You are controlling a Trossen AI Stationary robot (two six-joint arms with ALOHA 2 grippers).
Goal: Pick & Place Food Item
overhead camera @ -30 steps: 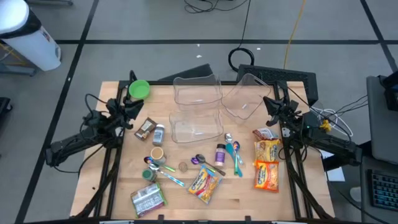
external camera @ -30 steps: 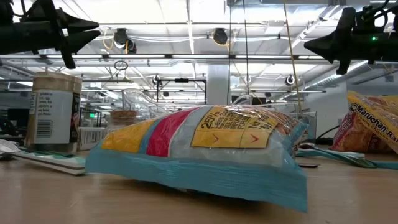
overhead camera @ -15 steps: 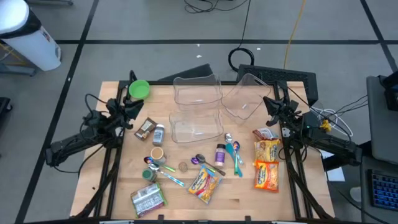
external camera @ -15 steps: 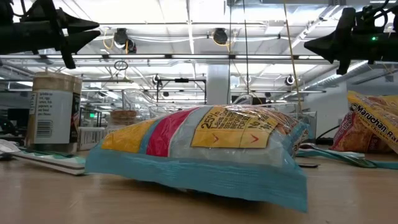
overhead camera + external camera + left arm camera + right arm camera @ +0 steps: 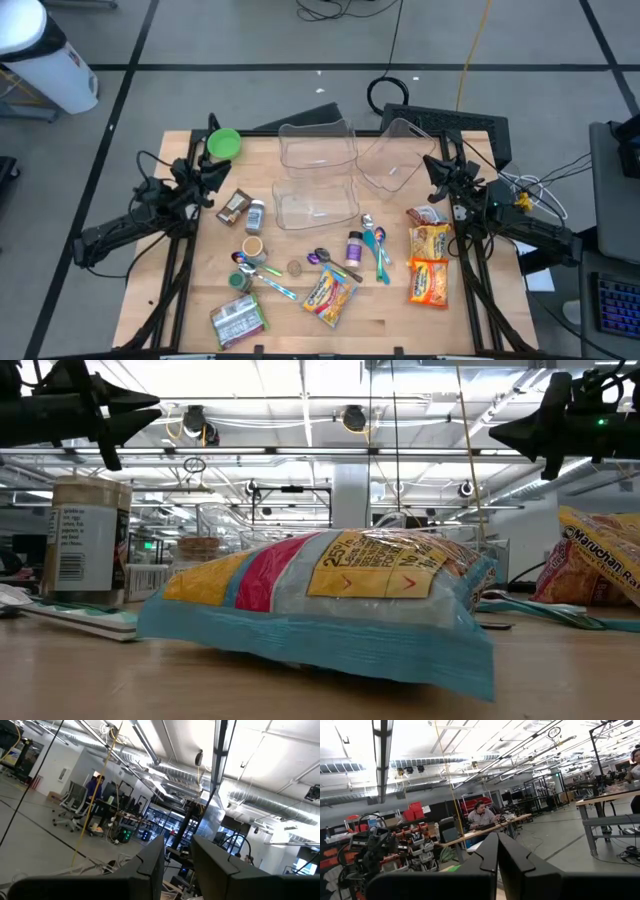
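Snack packet on table, left claw raised (empty), right claw raised.

A yellow-and-red snack packet lies flat on the table — a labelled jar (upright) behind.

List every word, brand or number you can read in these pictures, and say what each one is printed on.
"Maruchan Ra", cut off by the picture's edge: on the orange ramen packet at the right of the low view.
"25", with more characters after it unclear: on the yellow panel of the blue-edged food packet in front.
Label on the spice jar: printed lines and a barcode, too small to read.
High view: packet and jar print too small to read.
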